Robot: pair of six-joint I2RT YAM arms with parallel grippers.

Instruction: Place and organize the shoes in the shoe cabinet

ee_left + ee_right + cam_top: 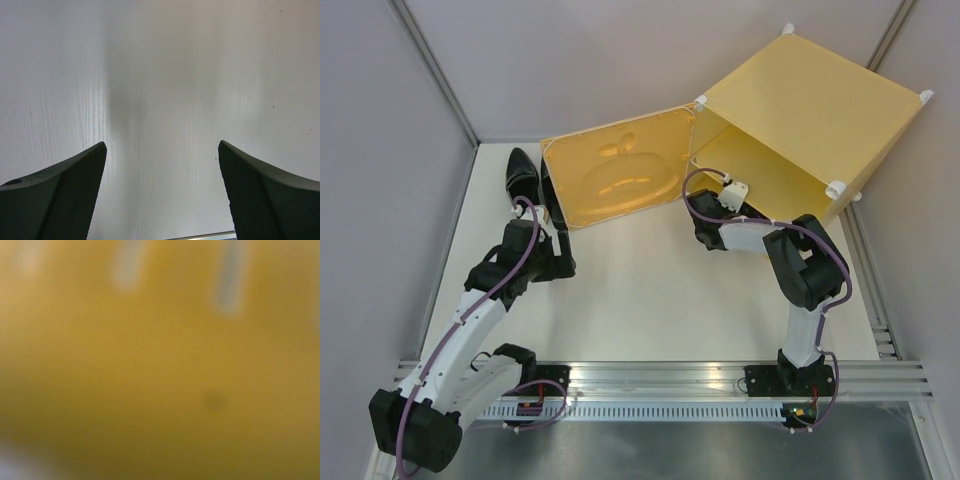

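The yellow shoe cabinet (810, 100) stands at the back right, with its apple-embossed door (620, 175) swung open to the left. Two black pointed shoes lie at the back left, just past the door's free edge. My left gripper (563, 262) hovers over the bare white table in front of the door, short of those shoes. Its fingers (65, 195) stand wide open with nothing between them. My right gripper (704, 212) reaches to the cabinet's lower opening. The right wrist view is only a yellow blur (160, 360), so its fingers are hidden. The cabinet's inside is mostly hidden.
Grey walls (380, 150) close in the table on the left, back and right. An aluminium rail (650, 385) carrying both arm bases runs along the near edge. The open door stands across the back middle of the white table (650, 290).
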